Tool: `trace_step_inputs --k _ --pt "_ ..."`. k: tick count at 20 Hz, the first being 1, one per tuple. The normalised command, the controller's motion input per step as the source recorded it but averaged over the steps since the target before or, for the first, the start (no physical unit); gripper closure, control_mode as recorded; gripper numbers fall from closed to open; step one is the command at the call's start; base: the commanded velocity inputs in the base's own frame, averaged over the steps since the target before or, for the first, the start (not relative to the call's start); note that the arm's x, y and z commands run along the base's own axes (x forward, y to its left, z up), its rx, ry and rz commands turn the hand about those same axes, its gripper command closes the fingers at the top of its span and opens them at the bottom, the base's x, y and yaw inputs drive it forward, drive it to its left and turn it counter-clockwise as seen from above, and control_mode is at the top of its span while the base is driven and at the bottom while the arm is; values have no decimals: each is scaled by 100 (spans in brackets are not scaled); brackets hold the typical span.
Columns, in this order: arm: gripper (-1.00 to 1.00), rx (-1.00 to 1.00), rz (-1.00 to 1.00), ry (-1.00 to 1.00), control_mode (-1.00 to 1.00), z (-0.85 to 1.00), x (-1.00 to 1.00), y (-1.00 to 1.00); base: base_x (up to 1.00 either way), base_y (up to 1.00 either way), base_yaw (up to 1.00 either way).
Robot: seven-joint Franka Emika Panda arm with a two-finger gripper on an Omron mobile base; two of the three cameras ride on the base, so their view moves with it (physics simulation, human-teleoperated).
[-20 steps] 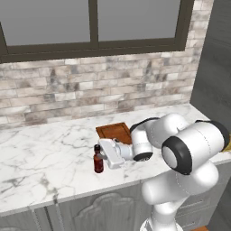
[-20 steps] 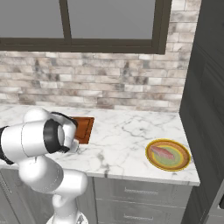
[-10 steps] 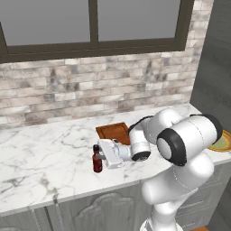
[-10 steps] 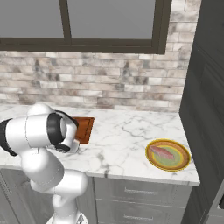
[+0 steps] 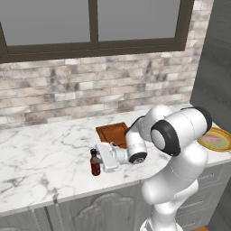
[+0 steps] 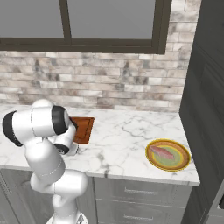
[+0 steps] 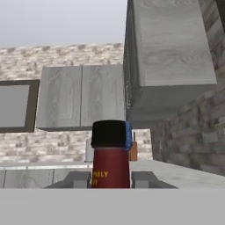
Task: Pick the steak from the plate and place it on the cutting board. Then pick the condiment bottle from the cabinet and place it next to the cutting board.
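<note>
My gripper [image 5: 96, 159] is shut on the condiment bottle [image 5: 94, 165], a slim red-brown bottle with a black cap. The bottle stands upright, low at the marble counter, left of and nearer than the cutting board [image 5: 114, 132]. In the hand view the bottle [image 7: 110, 158] rises between the two fingertips [image 7: 77, 179], with the gripper [image 7: 110, 180] closed round its body. My arm hides part of the reddish-brown cutting board [image 6: 83, 129]. Far to the right, the pale pink steak [image 6: 164, 152] lies on the yellow-rimmed plate [image 6: 183, 162].
The marble counter [image 5: 40, 158] runs under a brick wall and a dark-framed window [image 5: 92, 27]. A tall dark cabinet [image 6: 208, 87] closes off the right end. Grey wood-grain wall cabinets [image 7: 171, 44] hang ahead in the hand view. Base cabinets with drawers [image 6: 140, 192] sit below the counter.
My arm's elbow has risen higher above the counter. The bottle in the gripper has sunk slightly down and to the left, and the grip has stayed shut.
</note>
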Motion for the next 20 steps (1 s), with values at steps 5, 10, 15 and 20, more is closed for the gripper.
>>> trace_step_inputs --k 5,10,15,20 --pt "100 0 -1 -3 -100 -21 12 7 0 0 0" --pt "100 -1 -2 -4 -100 -25 11 8 0 0 0" --pt "100 -2 -2 -4 -100 -32 10 10 0 0 0" --pt "100 -3 -1 -5 -100 -42 7 7 0 0 0"
